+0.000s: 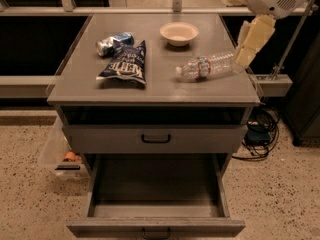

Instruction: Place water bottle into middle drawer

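Camera view shows gripper (245, 56), grasp state unclear, beside the lying water bottle (207, 66); pickup likely precedes the open middle drawer (200, 227).

Water bottle (206, 67) base behind end effector (243, 58)
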`<state>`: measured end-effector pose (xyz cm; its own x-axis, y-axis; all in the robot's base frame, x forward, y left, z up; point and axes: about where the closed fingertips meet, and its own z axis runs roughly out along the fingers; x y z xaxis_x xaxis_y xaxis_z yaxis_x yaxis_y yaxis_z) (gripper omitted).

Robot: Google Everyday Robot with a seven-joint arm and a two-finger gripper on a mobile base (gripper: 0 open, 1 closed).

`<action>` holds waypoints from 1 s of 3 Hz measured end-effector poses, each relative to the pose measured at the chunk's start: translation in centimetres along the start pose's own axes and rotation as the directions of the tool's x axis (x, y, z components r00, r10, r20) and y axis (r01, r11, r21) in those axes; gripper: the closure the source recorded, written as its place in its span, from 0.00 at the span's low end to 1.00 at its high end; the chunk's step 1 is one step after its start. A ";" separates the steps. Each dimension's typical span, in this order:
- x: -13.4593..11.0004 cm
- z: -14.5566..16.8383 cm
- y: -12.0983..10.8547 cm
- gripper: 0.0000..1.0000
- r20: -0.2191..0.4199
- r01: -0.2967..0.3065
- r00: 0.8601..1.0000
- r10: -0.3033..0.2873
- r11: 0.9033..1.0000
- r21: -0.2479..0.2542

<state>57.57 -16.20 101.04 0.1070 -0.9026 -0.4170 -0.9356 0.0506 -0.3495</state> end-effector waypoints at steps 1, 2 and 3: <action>2.9 -0.2 -1.2 0.00 -0.019 -0.072 0.997 0.072 0.997 0.027; 6.6 -0.5 -3.8 0.00 -0.025 -0.153 0.988 0.155 0.985 0.075; 9.4 0.6 -6.2 0.00 0.016 -0.215 0.976 0.215 0.969 0.117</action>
<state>64.59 -24.73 98.85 -0.0915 -0.8638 -0.4955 -0.8905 0.2937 -0.3474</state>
